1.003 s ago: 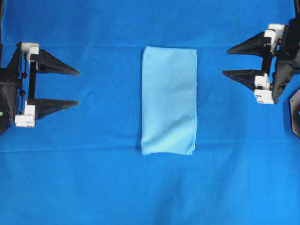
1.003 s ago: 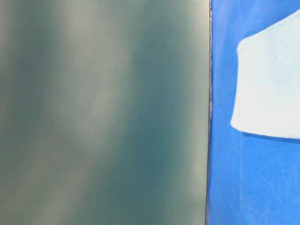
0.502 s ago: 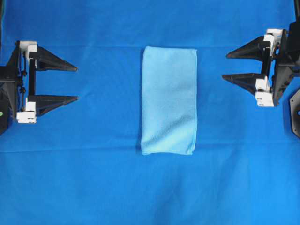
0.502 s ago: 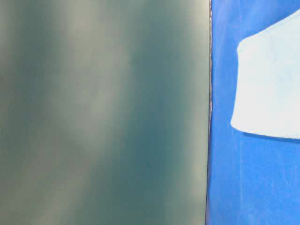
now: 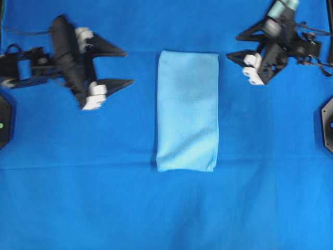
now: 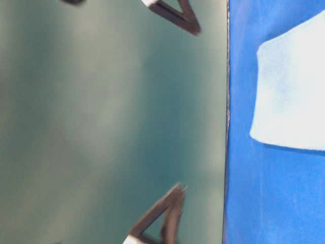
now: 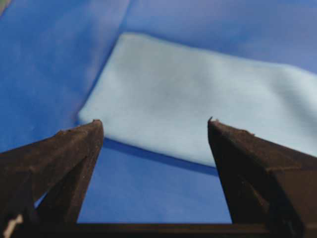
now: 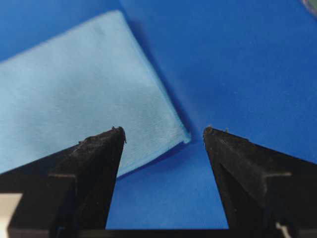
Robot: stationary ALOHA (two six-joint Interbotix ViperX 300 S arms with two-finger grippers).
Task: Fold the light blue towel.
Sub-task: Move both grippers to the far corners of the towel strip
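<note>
Both black claw grippers, left [image 5: 124,66] and right [image 5: 232,46], are wide open and have moved in toward the soft light blue towel [image 5: 187,110], folded long, lying mid-cloth on the big dark blue table cloth [image 5: 166,208], nearer its far edge. They're getting ready to grab it.

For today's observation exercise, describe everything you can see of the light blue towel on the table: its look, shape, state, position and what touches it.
The light blue towel is a pale sky-blue cloth with a fine, soft-looking weave, plain and unmarked. It lies flat as a tall, narrow rectangle, apparently already folded once, with layered edges showing at one corner in the right wrist view. It sits on the deep blue table cloth, near the middle. Only that cloth touches it; both grippers are apart from it.
</note>
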